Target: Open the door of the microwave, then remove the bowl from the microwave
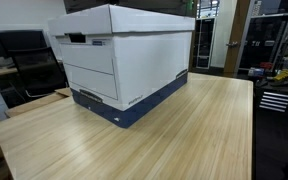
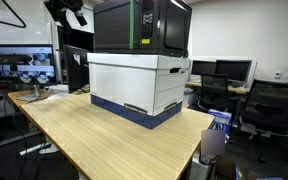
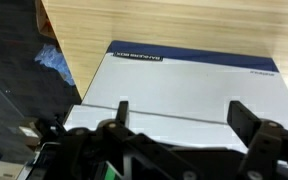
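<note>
A black microwave with a green stripe stands on top of a white and blue cardboard box on the wooden table. Its door looks shut, and the bowl is hidden. In an exterior view only the microwave's bottom edge shows above the box. My gripper hangs high up, to the left of the microwave and apart from it. In the wrist view my gripper is open and empty, with the box's white face beyond the fingers.
The table has bare wood around the box. Desks with monitors and office chairs stand around it. A blue item lies on the floor beside the table edge.
</note>
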Available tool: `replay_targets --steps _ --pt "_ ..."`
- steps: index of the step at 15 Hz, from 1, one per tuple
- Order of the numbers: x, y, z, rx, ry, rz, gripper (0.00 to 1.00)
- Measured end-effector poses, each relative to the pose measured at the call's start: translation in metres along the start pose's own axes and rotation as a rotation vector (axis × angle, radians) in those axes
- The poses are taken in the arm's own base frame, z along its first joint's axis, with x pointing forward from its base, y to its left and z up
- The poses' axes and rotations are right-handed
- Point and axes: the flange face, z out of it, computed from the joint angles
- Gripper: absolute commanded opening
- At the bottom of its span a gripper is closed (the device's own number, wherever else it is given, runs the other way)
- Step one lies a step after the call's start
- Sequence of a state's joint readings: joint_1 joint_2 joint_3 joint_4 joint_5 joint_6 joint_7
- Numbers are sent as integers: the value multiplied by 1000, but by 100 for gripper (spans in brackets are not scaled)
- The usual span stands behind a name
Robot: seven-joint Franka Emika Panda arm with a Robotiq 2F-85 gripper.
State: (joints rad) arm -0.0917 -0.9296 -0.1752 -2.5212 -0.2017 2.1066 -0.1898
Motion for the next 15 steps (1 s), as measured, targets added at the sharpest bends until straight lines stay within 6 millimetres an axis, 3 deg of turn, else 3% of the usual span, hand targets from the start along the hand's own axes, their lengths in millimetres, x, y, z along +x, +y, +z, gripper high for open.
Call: replay_targets --steps 7,12,15 --pt "19 36 -9 -76 298 89 100" --pt "27 69 13 -107 418 149 100" --pt "34 77 28 -110 462 159 100"
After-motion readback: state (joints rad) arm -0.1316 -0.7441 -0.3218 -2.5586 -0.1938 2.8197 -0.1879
